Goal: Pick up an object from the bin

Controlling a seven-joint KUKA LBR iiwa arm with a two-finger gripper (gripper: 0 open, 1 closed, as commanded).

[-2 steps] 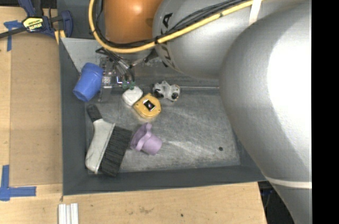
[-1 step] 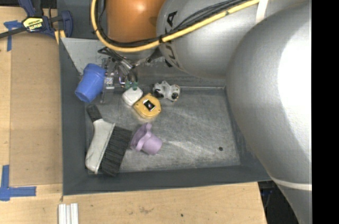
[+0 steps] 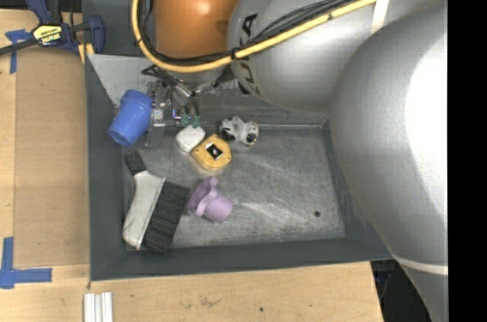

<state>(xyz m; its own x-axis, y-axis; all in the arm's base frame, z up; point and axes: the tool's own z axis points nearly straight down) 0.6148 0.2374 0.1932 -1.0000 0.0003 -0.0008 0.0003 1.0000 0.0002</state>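
Note:
My gripper (image 3: 172, 104) hangs low over the bin's back left part, beneath the orange cover. A blue cup (image 3: 128, 118) lies on its side just to the gripper's left, close against it. Just in front of the gripper, to its right, lies a small white piece (image 3: 188, 138), touching a round yellow thing (image 3: 212, 153) that has a black square on top. A small black-and-white toy figure (image 3: 240, 131) rests to the gripper's right, near the bin's back wall.
A purple toy (image 3: 209, 201) lies near the bin's middle front. At the front left, a brush (image 3: 151, 211) with a white handle and black bristles lies along the wall. The arm covers the bin's right side and back.

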